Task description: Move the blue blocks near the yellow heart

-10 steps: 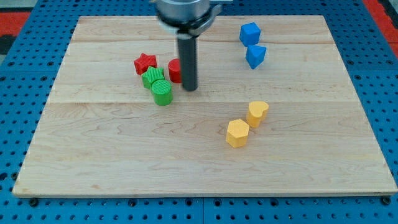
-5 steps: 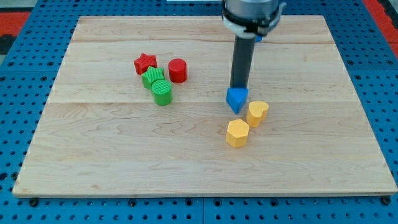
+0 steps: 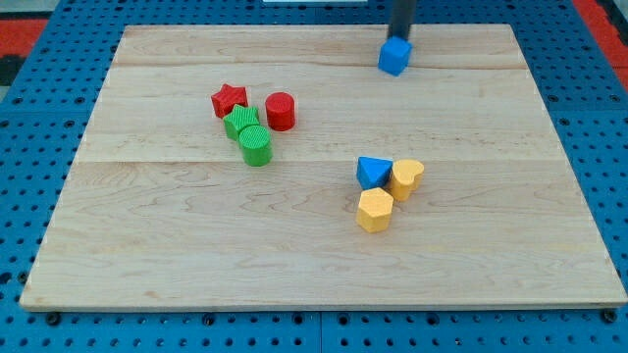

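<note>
Two blue blocks (image 3: 394, 56) (image 3: 372, 173); yellow heart (image 3: 406, 178), yellow hexagon (image 3: 375, 210); red star (image 3: 229, 99), red cylinder (image 3: 281, 111); two green blocks (image 3: 240, 123) (image 3: 255, 145).

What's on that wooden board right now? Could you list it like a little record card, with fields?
Board: pale wooden board on a blue pegboard
My tip: dark rod's lower end, at the view's top, just behind the blue cube
Blue cube, near the top edge, far from the heart
Blue triangular block, touching the yellow heart's left side
Yellow heart
Yellow hexagon, just below the blue triangular block
Left cluster: red star, red cylinder, green block, green cylinder
</note>
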You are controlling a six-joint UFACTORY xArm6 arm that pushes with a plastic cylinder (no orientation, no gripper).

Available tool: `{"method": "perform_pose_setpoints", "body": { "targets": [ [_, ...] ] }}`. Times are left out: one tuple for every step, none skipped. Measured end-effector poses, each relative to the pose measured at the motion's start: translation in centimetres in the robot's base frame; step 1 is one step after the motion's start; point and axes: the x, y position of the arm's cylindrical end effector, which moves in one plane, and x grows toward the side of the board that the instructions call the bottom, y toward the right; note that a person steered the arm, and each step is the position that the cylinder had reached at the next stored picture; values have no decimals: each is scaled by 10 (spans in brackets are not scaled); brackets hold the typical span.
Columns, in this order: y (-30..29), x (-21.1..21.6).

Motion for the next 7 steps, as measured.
{"method": "perform_pose_setpoints", "body": {
  "targets": [
    [-33, 56],
    [26, 42],
    [40, 30],
    [98, 44],
    [127, 68],
    [81, 126],
    [43, 140]
  ]
}}
